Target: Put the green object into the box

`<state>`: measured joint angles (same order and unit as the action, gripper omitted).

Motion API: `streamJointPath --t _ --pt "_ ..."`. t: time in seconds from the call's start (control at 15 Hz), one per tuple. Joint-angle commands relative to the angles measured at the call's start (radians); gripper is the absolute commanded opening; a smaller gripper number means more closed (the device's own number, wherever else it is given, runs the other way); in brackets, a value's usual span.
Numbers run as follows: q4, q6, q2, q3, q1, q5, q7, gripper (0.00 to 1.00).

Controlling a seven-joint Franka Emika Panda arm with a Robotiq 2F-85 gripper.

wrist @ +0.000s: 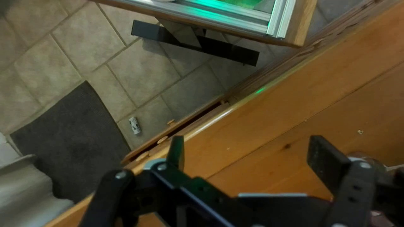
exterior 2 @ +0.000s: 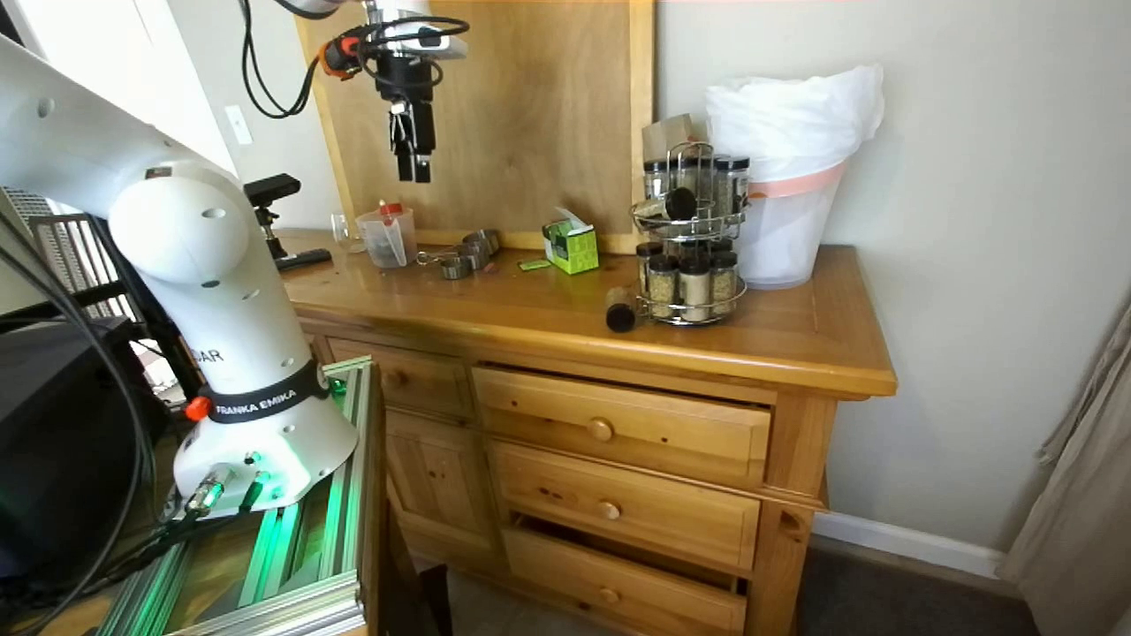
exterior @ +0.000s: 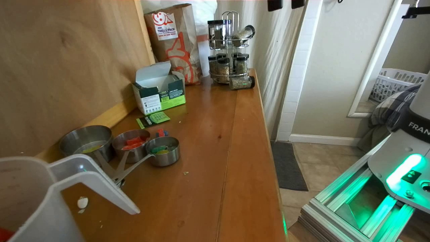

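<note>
Bent Franka arm (exterior 2: 243, 309) at left in an exterior view, tool (exterior 2: 414, 168) pointing down high above the tabletop (exterior 2: 495, 300).
The tool is spread wide; the green packet (exterior 2: 534, 264) lies flat just left of the open green carton (exterior 2: 579, 252).

Wrist view downward over dresser (wrist: 268, 132)

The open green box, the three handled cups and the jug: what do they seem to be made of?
The green box: likely thin printed cardboard, smooth, with a pale folded flap standing up. The cups: probably stainless steel, greyish with soft reflections. The jug: perhaps plastic; it looks cloudy and partly see-through.
</note>
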<state>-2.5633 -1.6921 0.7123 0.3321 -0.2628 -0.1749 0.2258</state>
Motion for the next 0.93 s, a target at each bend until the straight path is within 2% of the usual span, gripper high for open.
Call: streamJointPath --t 0.0,0.13,0.4,0.53,0.87 --pt "0.026 -0.096 -0.084 0.034 -0.02 -0.002 -0.011 1.0" --pt "0.006 -0.08 -0.05 0.026 -0.025 0.005 0.003 1.0" --pt "0.014 -0.096 -0.067 0.028 -0.027 0.005 0.003 1.0" --pt "0.034 -0.191 -0.125 0.034 -0.028 -0.054 0.032 1.0" --pt "0.1 -0.479 -0.322 0.035 -0.103 -0.262 -0.02 1.0"
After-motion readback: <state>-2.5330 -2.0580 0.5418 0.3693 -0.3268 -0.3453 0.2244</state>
